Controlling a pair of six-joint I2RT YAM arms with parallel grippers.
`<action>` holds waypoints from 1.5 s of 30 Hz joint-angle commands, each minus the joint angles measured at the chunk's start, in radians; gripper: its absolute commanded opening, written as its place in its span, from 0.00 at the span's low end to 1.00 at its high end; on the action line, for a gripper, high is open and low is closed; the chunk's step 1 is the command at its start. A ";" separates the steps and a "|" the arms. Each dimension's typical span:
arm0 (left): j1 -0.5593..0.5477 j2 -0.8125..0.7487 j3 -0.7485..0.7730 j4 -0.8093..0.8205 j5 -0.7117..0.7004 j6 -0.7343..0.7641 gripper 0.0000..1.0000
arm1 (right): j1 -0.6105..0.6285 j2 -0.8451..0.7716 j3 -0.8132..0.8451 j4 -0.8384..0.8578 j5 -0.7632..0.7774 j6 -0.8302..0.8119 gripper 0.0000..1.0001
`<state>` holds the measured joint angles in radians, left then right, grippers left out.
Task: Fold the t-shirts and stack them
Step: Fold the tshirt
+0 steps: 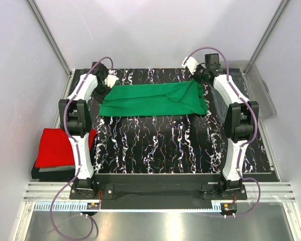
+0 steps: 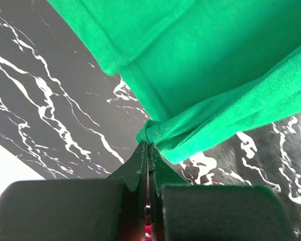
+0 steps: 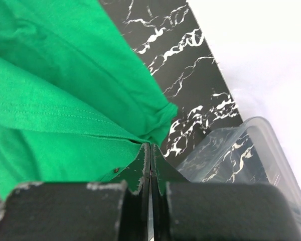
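Right, the big black table [image 1: 155, 150] with its white marble veins fills the middle of the cell, and both arms reach over it toward the far edge

Across that far part of the table lies the green t-shirt [image 1: 150, 99], stretched into a long band running left to right, folded over on itself, its right end bunched higher and fuller than its flat left end

Over on the far right, on the table's corner, sits the clear plastic bin [image 1: 263, 90], close beside the right arm's wrist and apart from the green cloth

Down at the near left, beside the left arm's base and on the corner of the marbled surface, the red t-shirt [image 1: 55, 145] rests folded as a rectangle, and it sits on top of the grey t-shirt [image 1: 55, 169], of which only a thin strip shows along the near edge

Now the small stuff: the left gripper [image 2: 148, 145] has its jaws pressed tight together, with a gathered corner of the green t-shirt pinched at the very tips, the cloth fanning up and away from there

And the right gripper [image 3: 150, 146] is clamped just as tight, nipping a stitched hem of the same green t-shirt at its tips, with the marbled table and the bin's wall showing just past it
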<state>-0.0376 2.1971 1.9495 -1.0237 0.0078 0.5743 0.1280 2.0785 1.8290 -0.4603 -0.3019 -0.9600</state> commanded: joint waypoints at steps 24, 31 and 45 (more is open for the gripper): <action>0.008 0.057 0.224 0.068 -0.123 -0.125 0.43 | -0.001 0.178 0.331 0.060 0.139 0.225 0.37; -0.051 -0.013 0.068 0.074 -0.032 -0.082 0.38 | 0.038 0.074 0.100 -0.006 -0.069 0.161 0.38; -0.058 0.087 -0.041 0.085 -0.057 -0.094 0.30 | 0.101 0.150 0.036 -0.147 -0.097 0.099 0.31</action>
<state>-0.1078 2.2875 1.9240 -0.9634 -0.0376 0.4835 0.2276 2.2185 1.8462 -0.5816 -0.3756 -0.8455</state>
